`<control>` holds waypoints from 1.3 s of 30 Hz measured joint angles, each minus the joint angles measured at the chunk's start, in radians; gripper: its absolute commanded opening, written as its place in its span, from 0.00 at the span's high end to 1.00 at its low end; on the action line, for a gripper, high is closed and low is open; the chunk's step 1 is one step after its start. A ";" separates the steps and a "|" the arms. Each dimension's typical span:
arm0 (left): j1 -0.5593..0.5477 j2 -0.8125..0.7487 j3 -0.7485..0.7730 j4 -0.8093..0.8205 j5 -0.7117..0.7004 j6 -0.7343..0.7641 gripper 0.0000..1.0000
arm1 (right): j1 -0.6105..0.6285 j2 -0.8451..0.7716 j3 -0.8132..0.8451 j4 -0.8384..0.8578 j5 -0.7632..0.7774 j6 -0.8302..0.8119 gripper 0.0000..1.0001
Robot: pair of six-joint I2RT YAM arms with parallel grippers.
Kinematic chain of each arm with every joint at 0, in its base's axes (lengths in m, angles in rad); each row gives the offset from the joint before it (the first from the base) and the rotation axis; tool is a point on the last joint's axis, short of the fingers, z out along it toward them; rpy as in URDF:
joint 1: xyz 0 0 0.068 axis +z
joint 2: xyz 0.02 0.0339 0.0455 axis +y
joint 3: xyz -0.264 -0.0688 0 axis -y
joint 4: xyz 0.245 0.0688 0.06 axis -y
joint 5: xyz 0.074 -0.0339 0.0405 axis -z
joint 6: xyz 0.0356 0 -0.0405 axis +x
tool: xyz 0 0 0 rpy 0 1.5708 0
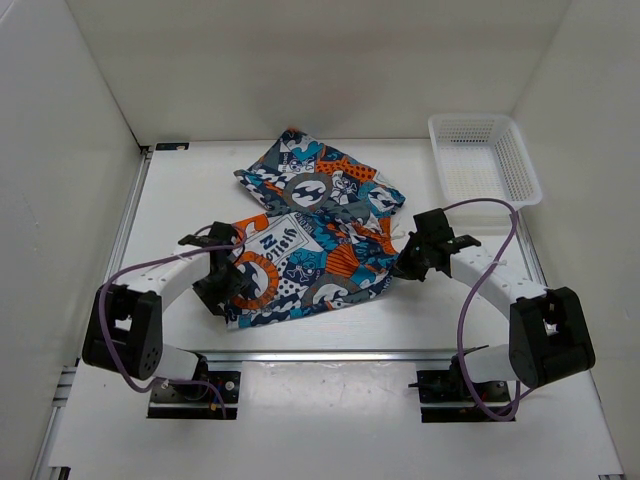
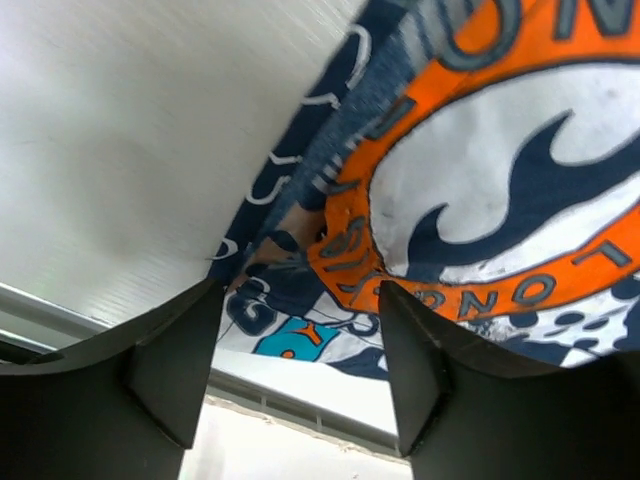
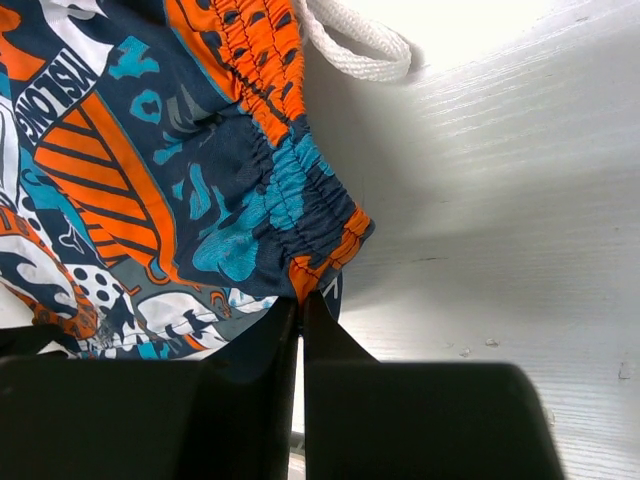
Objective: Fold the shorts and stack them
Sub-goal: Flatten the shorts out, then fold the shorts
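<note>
While the top view shows it whole, we note the shorts (image 1: 310,265) lying spread between the left claw (image 1: 228,292) and the right claw (image 1: 403,268). By our reading they are not yet folded. Beyond both claws lies what looks like a second pair (image 1: 320,178), touching the near one and seemingly doubled over. No stack is made yet. A white mesh basket (image 1: 485,155) sits well beyond the right claw, off to its right and out of the way.

Left wrist view: the left claw (image 2: 295,365) is spread, with nothing between its fingers (image 2: 175,365). The hem of the shorts (image 2: 500,200) lies just ahead of the tips.

Right wrist view: the right claw (image 3: 301,315) is pressed together, pinching the corner of the elastic waistband of the shorts (image 3: 200,180). A loose white drawstring (image 3: 355,40) lies ahead of it. We judge it could trail or catch in a fold.
</note>
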 measured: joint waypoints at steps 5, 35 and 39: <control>-0.016 0.005 -0.005 0.023 0.011 0.000 0.62 | 0.000 0.000 0.000 0.000 0.000 0.000 1.00; -0.030 0.010 -0.018 0.016 -0.051 -0.030 0.71 | 0.000 0.000 -0.032 0.002 -0.001 0.000 1.00; -0.030 0.010 -0.018 0.016 -0.054 -0.024 0.88 | 0.000 0.000 -0.032 0.001 -0.002 0.000 1.00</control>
